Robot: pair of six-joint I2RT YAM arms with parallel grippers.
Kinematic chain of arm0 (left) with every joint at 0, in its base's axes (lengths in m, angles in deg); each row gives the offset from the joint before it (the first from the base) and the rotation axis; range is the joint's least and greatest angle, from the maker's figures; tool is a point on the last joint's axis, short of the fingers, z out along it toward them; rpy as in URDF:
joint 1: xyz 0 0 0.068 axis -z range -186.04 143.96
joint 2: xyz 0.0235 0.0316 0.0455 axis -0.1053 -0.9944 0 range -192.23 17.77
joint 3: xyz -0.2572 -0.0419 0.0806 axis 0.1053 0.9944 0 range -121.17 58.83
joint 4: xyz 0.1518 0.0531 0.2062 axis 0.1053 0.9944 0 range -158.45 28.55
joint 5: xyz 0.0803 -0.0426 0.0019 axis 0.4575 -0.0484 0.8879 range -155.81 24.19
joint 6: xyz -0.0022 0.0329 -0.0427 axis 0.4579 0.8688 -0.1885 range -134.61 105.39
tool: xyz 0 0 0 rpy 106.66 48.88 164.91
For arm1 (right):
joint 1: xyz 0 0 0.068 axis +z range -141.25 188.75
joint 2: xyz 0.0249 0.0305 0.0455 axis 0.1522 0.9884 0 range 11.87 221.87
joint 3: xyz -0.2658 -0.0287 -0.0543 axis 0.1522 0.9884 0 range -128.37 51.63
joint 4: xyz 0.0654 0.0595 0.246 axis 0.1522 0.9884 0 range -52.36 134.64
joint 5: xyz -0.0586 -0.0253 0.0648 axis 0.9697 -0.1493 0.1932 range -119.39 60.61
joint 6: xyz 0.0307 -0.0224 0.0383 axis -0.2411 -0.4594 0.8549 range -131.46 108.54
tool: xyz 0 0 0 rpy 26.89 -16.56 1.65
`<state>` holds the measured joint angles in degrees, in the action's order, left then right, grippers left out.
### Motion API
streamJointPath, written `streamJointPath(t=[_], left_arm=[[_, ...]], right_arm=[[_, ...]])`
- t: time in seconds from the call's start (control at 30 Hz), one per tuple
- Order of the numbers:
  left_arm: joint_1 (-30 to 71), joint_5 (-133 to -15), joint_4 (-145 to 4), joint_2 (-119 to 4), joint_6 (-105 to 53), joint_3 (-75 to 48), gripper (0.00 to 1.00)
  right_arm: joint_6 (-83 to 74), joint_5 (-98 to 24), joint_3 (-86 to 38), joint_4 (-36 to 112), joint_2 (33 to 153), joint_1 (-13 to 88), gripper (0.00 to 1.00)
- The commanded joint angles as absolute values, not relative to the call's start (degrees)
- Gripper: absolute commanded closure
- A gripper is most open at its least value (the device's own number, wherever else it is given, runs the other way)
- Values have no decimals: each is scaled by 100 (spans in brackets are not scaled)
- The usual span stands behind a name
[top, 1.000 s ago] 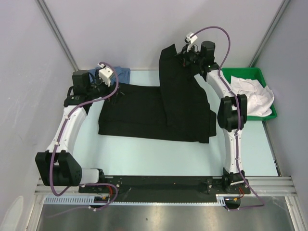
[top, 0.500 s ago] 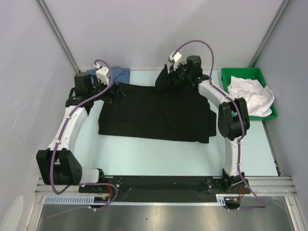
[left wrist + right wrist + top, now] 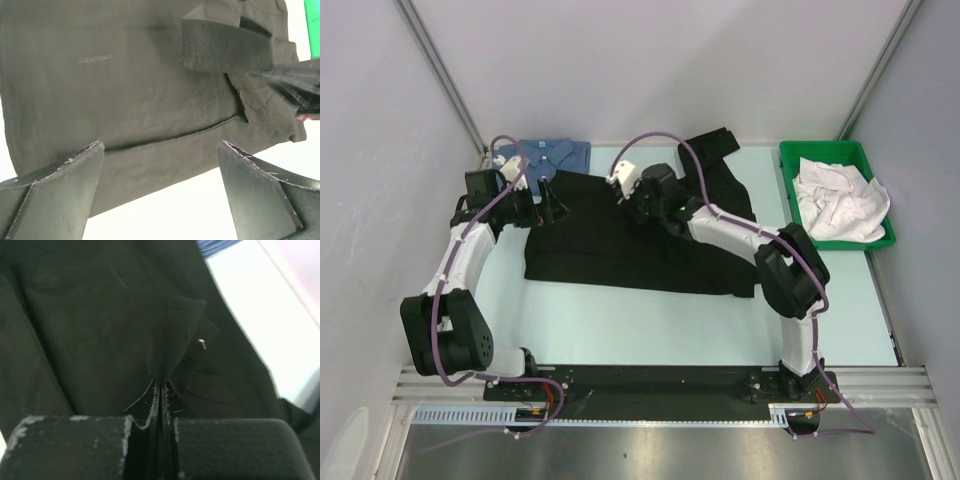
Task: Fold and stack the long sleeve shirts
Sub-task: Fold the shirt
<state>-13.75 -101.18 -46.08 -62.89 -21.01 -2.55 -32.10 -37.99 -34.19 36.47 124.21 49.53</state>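
Note:
A large black long sleeve shirt (image 3: pixel 620 250) lies spread across the middle of the table. A blue one (image 3: pixel 558 153) lies folded at the back left, just behind it. My right gripper (image 3: pixel 632 205) reaches leftward over the black shirt and is shut on a peaked fold of its cloth (image 3: pixel 175 335). In the right wrist view the jaws (image 3: pixel 161 382) pinch that cloth between them. My left gripper (image 3: pixel 558 203) hovers at the shirt's left end, open and holding nothing. Its wrist view shows the gripper (image 3: pixel 160 145) over the shirt's hem (image 3: pixel 165 155), with the pinched fold (image 3: pixel 225 45) beyond.
A green tray (image 3: pixel 788 155) holding crumpled white cloth (image 3: pixel 840 200) stands at the back right. Grey walls enclose the table on three sides. Bare pale table (image 3: pixel 650 330) lies between the black shirt and the arms' bases.
My right gripper has swung from the back right, leftward and down over the black shirt, drawing the held cloth with it. The left gripper shifted slightly left, uncovering more of the blue shirt.

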Motion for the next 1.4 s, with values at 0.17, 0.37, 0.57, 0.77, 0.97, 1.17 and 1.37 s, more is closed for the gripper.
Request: streamJointPath(t=[0.17, 0.37, 0.57, 0.77, 0.97, 1.17, 1.37], left_arm=[[-1826, -10518, -4744, -6475, -2656, 302, 3], [-1817, -10650, -5121, -6897, -2868, 346, 11], [-1221, -10361, -5070, -7530, -2508, -207, 21], [-657, -9747, -4973, -8100, -2665, -463, 33], [-648, -9779, -4516, -8138, -2920, -253, 40], [-367, -9991, -4568, -8084, -3026, 64, 41], [-297, -9859, -4682, -8251, -3175, 249, 41]], right_arm=[[-2737, -3184, -3512, 3016, 12780, 5762, 97], [-2974, -4423, -3319, 3499, 12334, 5648, 35], [-3350, -5144, -3108, 5212, 11419, 4516, 28], [-3264, -5092, -2695, 6540, 10944, 3041, 28], [-3159, -5189, -2300, 7516, 10540, 2248, 30], [-2843, -5565, -1711, 7824, 10336, 2001, 34], [-3043, -6137, -1710, 8649, 10670, 1421, 46]])
